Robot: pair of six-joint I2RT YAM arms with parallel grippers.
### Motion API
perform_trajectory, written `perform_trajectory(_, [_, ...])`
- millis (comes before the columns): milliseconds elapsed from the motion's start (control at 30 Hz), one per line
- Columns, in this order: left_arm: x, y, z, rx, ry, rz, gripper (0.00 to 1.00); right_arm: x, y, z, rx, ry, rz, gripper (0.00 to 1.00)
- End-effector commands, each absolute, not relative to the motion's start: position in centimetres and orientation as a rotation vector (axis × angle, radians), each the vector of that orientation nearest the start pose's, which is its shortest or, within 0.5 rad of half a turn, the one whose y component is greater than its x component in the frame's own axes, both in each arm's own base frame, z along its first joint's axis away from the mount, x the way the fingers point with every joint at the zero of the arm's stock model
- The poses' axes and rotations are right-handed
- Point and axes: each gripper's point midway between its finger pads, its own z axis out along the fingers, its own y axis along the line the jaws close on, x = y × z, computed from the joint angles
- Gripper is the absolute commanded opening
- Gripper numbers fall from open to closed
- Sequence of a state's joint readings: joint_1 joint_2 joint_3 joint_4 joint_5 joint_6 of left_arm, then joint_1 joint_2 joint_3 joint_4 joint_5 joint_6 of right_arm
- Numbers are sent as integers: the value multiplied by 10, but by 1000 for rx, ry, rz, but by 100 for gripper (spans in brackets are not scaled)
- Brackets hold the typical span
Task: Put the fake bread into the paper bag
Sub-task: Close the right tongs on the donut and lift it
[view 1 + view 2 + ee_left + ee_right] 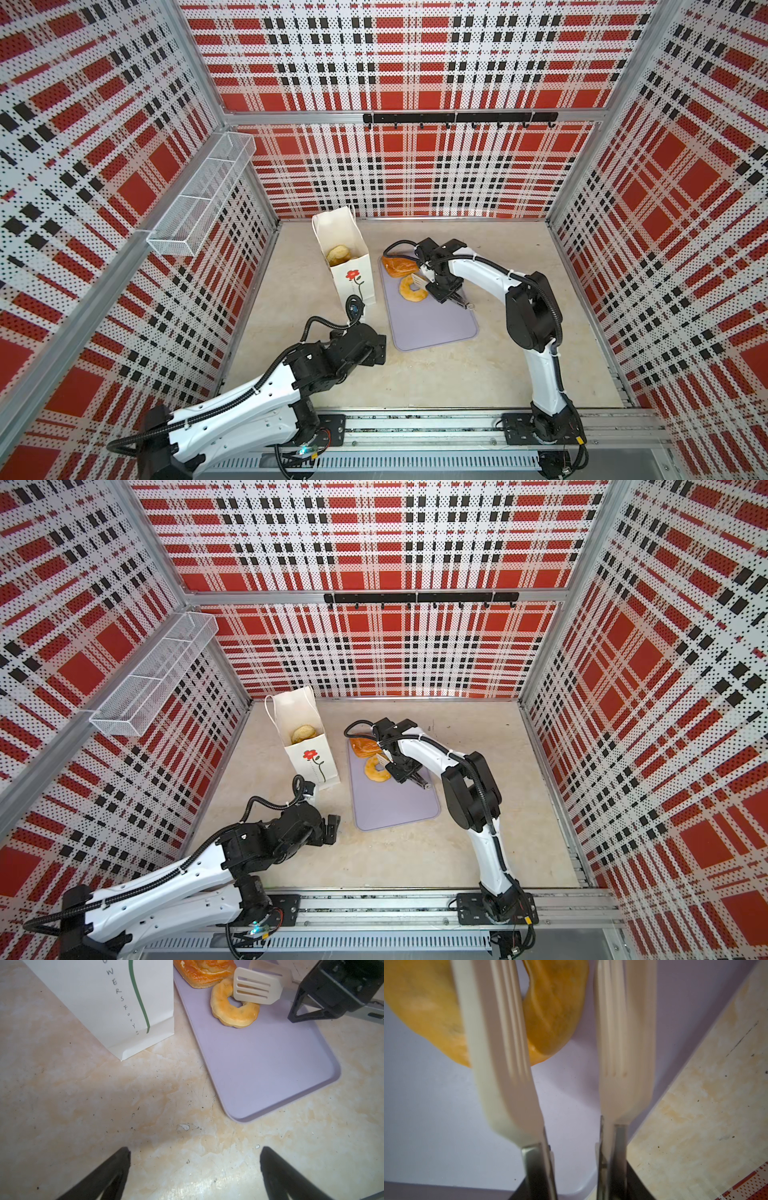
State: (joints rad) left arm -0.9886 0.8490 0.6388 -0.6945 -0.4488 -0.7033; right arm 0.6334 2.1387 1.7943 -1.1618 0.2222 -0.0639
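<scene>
Left wrist view reads "WERS FOR YO" down the paper bag point(93, 1001), with the left hand point(195, 1150) spread wide. The right hand point(434, 286) pinches tongs point(257, 989) astride the doughnut point(234, 1016) on the tray point(270, 1064), at the bag's 4 o'clock in both top views.

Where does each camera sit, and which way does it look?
Top views: high at the front, looking down at the table; left arm and right arm show.
Left wrist: low on the left arm, facing bag, tray and doughnut; open left gripper tips show.
Right wrist: on the right arm, close above the doughnut; just the tongs it holds show.
Shared: both wrist views see doughnut, tongs and tray.
</scene>
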Motion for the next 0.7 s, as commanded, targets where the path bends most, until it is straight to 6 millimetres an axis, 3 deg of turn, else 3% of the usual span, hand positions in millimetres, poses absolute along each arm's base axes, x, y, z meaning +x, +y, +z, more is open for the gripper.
perform_trajectory(0, [196,-156,141,121,2343,-262,99,369,223,73,-1059,2816,-326,38])
perform_trajectory(300, [193,-151,143,93,2338,-270,99,367,231,86,-1047,2772,-220,26])
perform_trajectory(667, [192,-147,152,67,2310,-290,99,355,230,105,-987,2731,-141,25])
